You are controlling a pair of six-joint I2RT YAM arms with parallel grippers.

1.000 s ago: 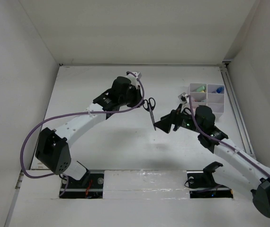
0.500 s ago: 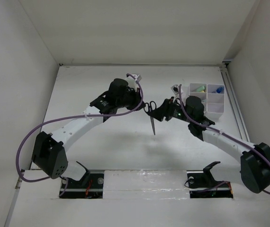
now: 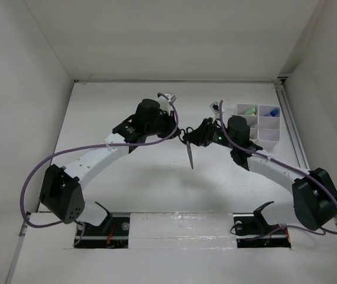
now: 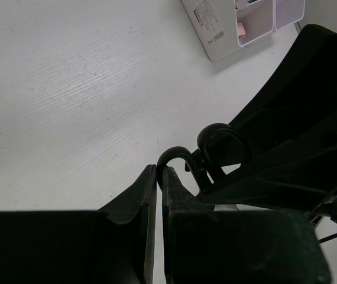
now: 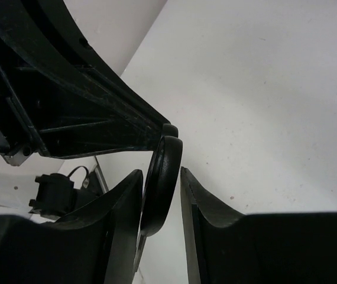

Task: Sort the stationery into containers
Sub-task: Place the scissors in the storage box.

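Observation:
Black-handled scissors (image 3: 190, 155) hang in mid-air over the table's middle, blades pointing down. My left gripper (image 3: 178, 129) is shut on one handle loop (image 4: 175, 153), pinched thin between its tips (image 4: 159, 172). My right gripper (image 3: 192, 136) has come in from the right. Its jaws are closing on the other handle loop (image 5: 164, 177), one pad against it and the other tip still clear of it. The white divided organizer (image 3: 269, 138) stands at the back right. It holds a light green marker (image 3: 249, 110) and a blue item (image 3: 274, 111). A pink item also shows in it.
The two wrists meet nearly head-on above the table centre, the left gripper's body (image 5: 80, 100) filling the upper left of the right wrist view. The organizer (image 4: 216, 35) sits just beyond the right arm, close to the right rail (image 3: 292, 136). White walls enclose the table.
The right arm swung left and back toward the scissors, and its jaws narrowed from wide open onto the free handle loop. The left arm held the scissors nearly still.

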